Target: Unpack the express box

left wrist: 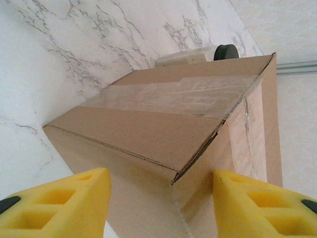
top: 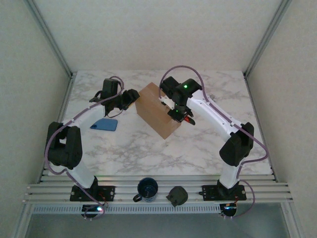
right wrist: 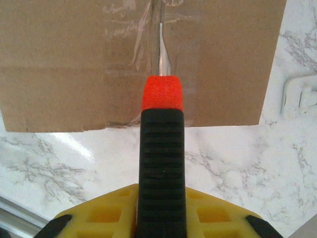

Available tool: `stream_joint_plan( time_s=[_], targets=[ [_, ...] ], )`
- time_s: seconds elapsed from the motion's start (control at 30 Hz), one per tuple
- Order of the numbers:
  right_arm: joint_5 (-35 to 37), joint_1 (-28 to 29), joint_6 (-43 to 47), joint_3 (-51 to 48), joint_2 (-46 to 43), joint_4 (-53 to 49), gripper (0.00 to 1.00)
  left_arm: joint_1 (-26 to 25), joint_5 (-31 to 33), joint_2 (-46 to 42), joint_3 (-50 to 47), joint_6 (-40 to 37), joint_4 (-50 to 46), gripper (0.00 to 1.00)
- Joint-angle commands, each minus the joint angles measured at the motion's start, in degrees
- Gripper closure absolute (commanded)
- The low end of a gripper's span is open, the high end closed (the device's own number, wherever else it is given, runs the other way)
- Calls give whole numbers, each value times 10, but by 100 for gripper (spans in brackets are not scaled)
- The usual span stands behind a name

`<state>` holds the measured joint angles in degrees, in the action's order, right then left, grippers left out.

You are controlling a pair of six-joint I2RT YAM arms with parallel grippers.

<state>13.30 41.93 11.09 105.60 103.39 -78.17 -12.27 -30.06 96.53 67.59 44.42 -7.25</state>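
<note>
Right wrist cam tells most of the story. The right gripper point(right wrist: 161, 220) is clamped tight around a knife point(right wrist: 161, 158) with a ribbed black handle and a red collar. Its thin blade point(right wrist: 163, 54) is lined up dead on the clear tape point(right wrist: 141, 44) running down the end face of the express box point(right wrist: 64, 64). Best guess is it's there to slit that seam so the flaps can open. How deep the tip sits is impossible to make out, because the tape glare swallows it and the frame cuts off just above.

The express box sits mid-table on the marble top point(top: 208, 144), turned at an angle between the two arms. The left gripper point(left wrist: 161, 201) is about half open with a box corner between its yellow fingers point(left wrist: 64, 203), probably to brace the box against the knife's push. Whether they actually touch cardboard can't be told from here. A pale thing point(left wrist: 185, 57) with a dark cap peeks over the box's far edge, too cut off to name. Whatever's inside is hidden, since the flaps are shut and taped.
</note>
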Motion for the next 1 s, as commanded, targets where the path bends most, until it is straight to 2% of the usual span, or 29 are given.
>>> stream_joint_plan(
  time_s=[0.0,0.2,0.5,0.73,0.97],
  targets=[
    [-8,6,-5,-27,-16,-103,100,20,68,35,-16,1,-60,47],
    [-5,6,-16,-41,-35,-110,100,19,72,38,-16,2,-60,47],
    [-7,40,-58,-59,-48,-124,100,19,80,40,-16,8,-59,47],
    [19,45,-121,-84,-73,-120,100,18,83,35,-31,29,-42,50],
    [-4,52,-185,-118,-93,-70,100,11,80,31,-47,53,-18,51]
  ],
)
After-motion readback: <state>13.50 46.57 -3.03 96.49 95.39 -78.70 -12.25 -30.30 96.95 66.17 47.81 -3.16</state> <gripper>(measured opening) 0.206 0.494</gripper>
